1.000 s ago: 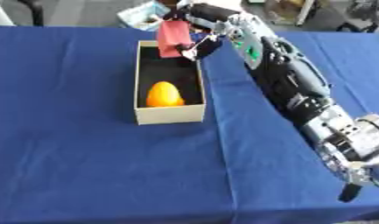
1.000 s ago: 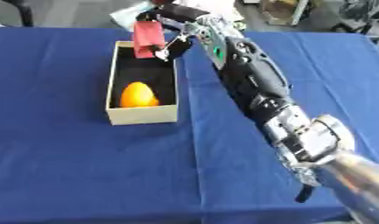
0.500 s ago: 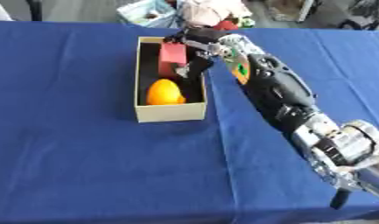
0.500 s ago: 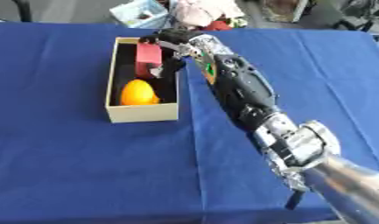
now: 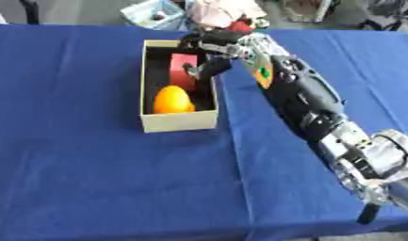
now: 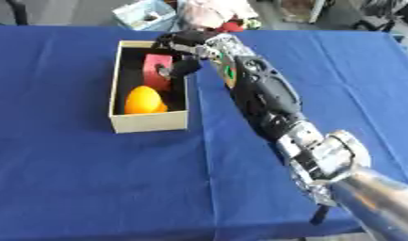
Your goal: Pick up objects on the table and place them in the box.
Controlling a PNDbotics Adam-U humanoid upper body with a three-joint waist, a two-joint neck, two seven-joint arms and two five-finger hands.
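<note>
Blue-clothed table (image 5: 91,179), clutter beyond. My right hand (image 5: 213,47) releasing red block (image 5: 183,69), set down in box (image 5: 179,121) at 12 o'clock of orange egg-shape (image 5: 172,99). Block seeming rigid, light; gripping flat sides best.

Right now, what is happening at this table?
The robot's right hand reaches over the box on the blue table and lets go of a red block inside it, fingers opened beside the block. An orange, egg-shaped thing already lies in the box, nearer the robot. The left hand is not in view.
</note>
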